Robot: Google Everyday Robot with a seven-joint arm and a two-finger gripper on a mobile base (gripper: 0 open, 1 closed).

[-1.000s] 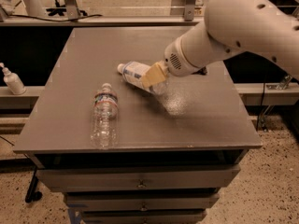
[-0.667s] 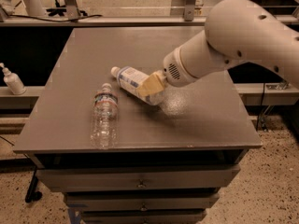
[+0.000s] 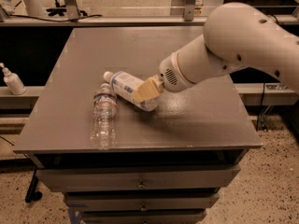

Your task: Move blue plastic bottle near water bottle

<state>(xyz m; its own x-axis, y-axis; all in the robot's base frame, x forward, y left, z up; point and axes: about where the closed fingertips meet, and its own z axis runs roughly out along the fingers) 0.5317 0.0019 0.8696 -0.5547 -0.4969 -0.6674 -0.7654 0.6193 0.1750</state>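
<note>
The blue plastic bottle [image 3: 127, 87] lies tilted on the grey table [image 3: 196, 120], white cap toward the upper left, its large white-and-blue label facing up. My gripper [image 3: 145, 92] is shut on its lower body, with a tan finger [image 3: 147, 89] across it. The water bottle [image 3: 103, 116], clear and ribbed with a narrow band near its neck, lies flat just left of it, cap pointing away. The two bottles' neck ends are close together, nearly touching.
My large white arm [image 3: 233, 45] reaches in from the right above the table. Drawers [image 3: 140, 185] sit under the tabletop. A white pump bottle [image 3: 13, 80] stands on a ledge at far left. Metal frame posts [image 3: 67, 1] stand behind the table.
My gripper has carried the blue plastic bottle left and toward the front, bringing it from the table's middle to right beside the water bottle. The water bottle has not moved.
</note>
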